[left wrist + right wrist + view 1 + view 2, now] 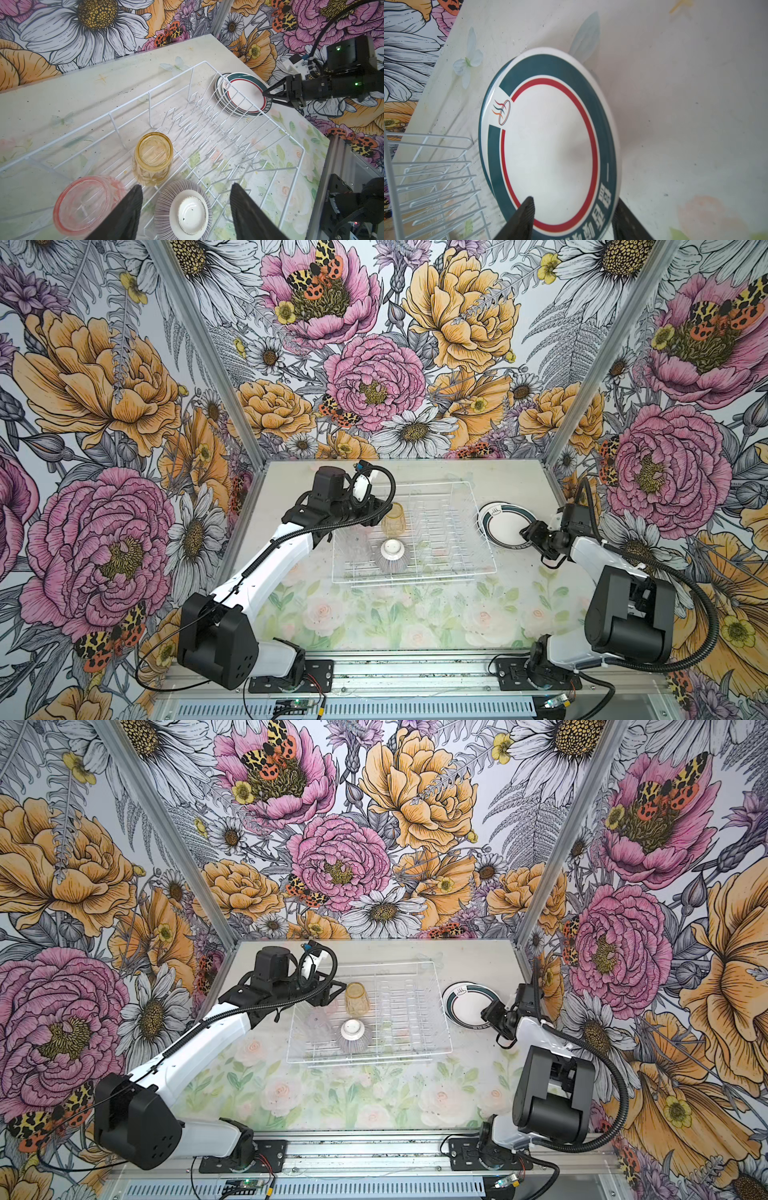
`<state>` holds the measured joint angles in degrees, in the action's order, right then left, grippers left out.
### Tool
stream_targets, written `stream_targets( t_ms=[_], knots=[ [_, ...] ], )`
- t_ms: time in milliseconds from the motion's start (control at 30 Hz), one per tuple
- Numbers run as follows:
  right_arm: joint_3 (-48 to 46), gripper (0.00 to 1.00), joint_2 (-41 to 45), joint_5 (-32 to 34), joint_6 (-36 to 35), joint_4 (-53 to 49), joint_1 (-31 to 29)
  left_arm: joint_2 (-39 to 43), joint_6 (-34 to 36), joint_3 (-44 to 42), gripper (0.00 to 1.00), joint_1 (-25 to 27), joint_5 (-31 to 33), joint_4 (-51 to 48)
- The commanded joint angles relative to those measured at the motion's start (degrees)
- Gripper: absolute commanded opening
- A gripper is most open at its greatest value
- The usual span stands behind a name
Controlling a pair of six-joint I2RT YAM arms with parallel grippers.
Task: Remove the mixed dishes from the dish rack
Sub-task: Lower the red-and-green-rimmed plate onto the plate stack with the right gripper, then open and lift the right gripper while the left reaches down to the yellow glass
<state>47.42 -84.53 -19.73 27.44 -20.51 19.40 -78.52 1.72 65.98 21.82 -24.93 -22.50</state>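
Beside the dish rack (449,539), right gripper (267,97) unclenched — jaws astride top plate (550,145), left gripper (186,186) spread over bowl (182,212).

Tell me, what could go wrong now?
1. The right gripper, open, straddles the rim of the top plate; pulling away could drag it off the stack.
2. The left gripper is open above the upside-down bowl, with the yellow cup and pink cup close by; coming down, a finger might knock one over.

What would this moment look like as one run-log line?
left hand: open over dish rack | right hand: open astride top plate rim, stack beside rack | in rack: bowl, amber tumbler, pink tumbler
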Motion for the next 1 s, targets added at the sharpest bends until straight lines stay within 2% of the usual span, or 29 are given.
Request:
stream_targets(
  t_ms=[0, 200, 267, 400, 467, 600, 967],
  knots=[
    [2.76, 0.62, -1.86, 3.1, -2.25, -1.18, -0.72, -0.23, 0.92, -0.58, 0.68, -0.67, -1.51, 0.88],
    [4.99, 0.67, -4.84, 5.6, -2.74, -1.61, -1.81, -0.47, 1.01, -0.34, 0.68, -0.94, -1.77, 0.81],
    [5.49, 0.72, -5.55, 6.65, -2.87, -1.81, -2.29, -0.54, 1.07, -0.33, 0.68, -1.06, -1.87, 0.85],
    [7.3, 0.85, -7.15, 9.65, -3.39, -2.98, -3.85, -0.92, 1.14, -0.19, 0.68, -1.37, -2.11, 0.87],
    [8.25, 0.96, -7.92, 11.03, -3.43, -3.47, -4.64, -1.15, 1.22, -0.05, 0.68, -1.46, -2.14, 0.64],
    [10.09, 0.99, -9.53, 13.03, -3.4, -4.04, -6.22, -1.54, 1.6, 0.27, 0.68, -1.49, -2.12, 0.25],
    [14.73, 0.99, -14.05, 15.57, -2.97, -4.78, -8.97, -1.46, 2.22, -0.16, 0.68, -1.85, -1.97, -0.43]
  ],
)
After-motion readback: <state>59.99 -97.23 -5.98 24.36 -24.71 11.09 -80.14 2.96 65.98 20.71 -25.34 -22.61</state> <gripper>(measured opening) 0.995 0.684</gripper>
